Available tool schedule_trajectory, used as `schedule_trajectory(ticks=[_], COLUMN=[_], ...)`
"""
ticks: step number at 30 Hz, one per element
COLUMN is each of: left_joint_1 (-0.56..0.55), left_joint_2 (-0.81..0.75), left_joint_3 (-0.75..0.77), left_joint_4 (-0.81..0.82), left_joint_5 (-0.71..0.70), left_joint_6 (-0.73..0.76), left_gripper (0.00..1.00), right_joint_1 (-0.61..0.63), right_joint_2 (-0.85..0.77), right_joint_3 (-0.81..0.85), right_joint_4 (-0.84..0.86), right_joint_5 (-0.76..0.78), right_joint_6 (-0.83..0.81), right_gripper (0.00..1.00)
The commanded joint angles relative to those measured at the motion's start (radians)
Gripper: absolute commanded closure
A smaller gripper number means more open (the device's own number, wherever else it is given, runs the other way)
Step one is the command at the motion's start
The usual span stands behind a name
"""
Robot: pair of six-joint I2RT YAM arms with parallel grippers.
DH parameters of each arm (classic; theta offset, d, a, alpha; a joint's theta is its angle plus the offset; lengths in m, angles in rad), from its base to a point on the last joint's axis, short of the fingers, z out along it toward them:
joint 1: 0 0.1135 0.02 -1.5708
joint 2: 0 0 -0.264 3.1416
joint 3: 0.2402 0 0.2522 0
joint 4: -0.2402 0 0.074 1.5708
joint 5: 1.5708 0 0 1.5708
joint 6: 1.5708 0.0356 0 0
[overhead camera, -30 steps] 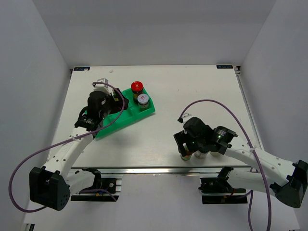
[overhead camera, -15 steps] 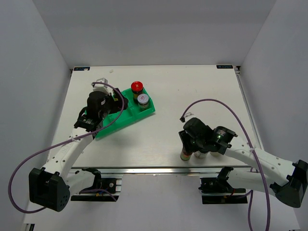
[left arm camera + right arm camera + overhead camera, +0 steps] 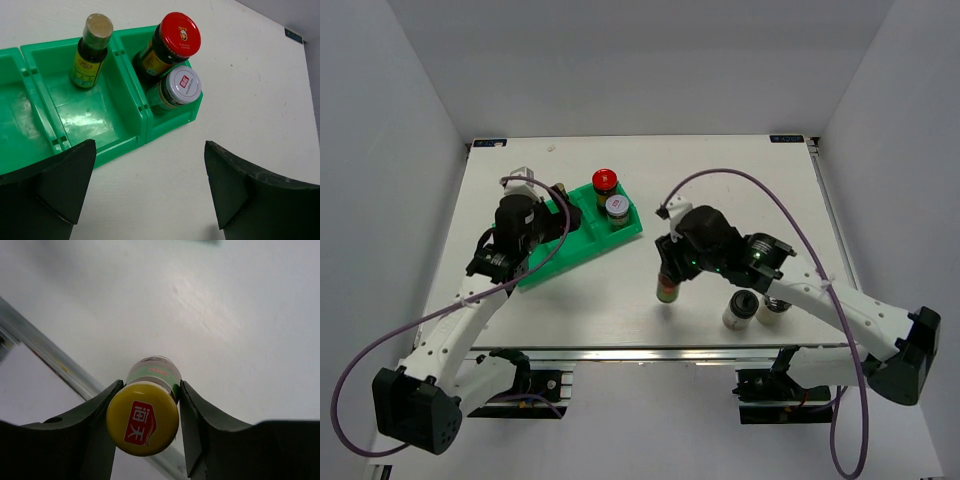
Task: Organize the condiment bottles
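The yellow-capped bottle [image 3: 143, 418] shows a red emblem on its cap with white characters, seemingly 海天; the silver-lidded jar [image 3: 183, 85] carries a similar red mark and the red-capped jar [image 3: 176, 34] a small round logo, both too small to read.

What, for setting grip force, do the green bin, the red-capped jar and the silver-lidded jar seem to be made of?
Green bin: moulded plastic, glossy; bright highlights on its floor, thin slotted walls. Red-capped jar: dark body, probably glass; shiny printed cap, metal or plastic, cannot tell. Silver-lidded jar: see-through body, likely glass; pale satin lid, probably metal.
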Motion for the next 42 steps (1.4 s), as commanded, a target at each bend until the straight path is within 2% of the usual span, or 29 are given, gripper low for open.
schedule_trajectory(ticks=[1, 2, 6, 10, 15, 20, 26, 39, 41, 42], left_joint_1=[0.001, 0.002, 0.001, 0.002, 0.002, 0.002, 0.002, 0.002, 0.002, 0.002], left_joint_2=[-0.060, -0.080, -0.153, -0.221, -0.255, -0.250, -0.242, -0.224, -0.220, -0.218], left_joint_3=[0.035, 0.036, 0.021, 0.000, 0.004, -0.003, -0.005, -0.019, -0.016, -0.017], left_joint_4=[-0.100, -0.119, -0.151, -0.192, -0.235, -0.239, -0.240, -0.226, -0.222, -0.220], left_joint_5=[-0.072, -0.118, -0.154, -0.241, -0.323, -0.356, -0.387, -0.399, -0.390, -0.389], left_joint_6=[-0.097, -0.118, -0.160, -0.207, -0.240, -0.235, -0.232, -0.218, -0.215, -0.215], left_gripper=[0.02, 0.02, 0.02, 0.02, 0.02, 0.02, 0.02, 0.02, 0.02, 0.02], right_joint_1=[0.005, 0.005, 0.005, 0.005, 0.005, 0.005, 0.005, 0.005, 0.005, 0.005], right_joint_2=[0.068, 0.123, 0.275, 0.439, 0.635, 0.806, 0.909, 1.064, 1.073, 1.071], right_joint_3=[0.158, 0.183, 0.324, 0.529, 0.693, 0.876, 0.919, 0.947, 0.947, 0.947], right_joint_4=[0.270, 0.308, 0.384, 0.436, 0.502, 0.530, 0.637, 0.694, 0.691, 0.688], right_joint_5=[-0.019, -0.012, -0.029, -0.040, -0.063, 0.001, 0.026, 0.050, 0.057, 0.054], right_joint_6=[-0.083, -0.088, -0.116, -0.125, -0.119, -0.125, -0.165, -0.182, -0.182, -0.179], right_gripper=[0.92, 0.93, 0.97, 0.98, 0.98, 0.99, 1.00, 0.96, 0.87, 0.76])
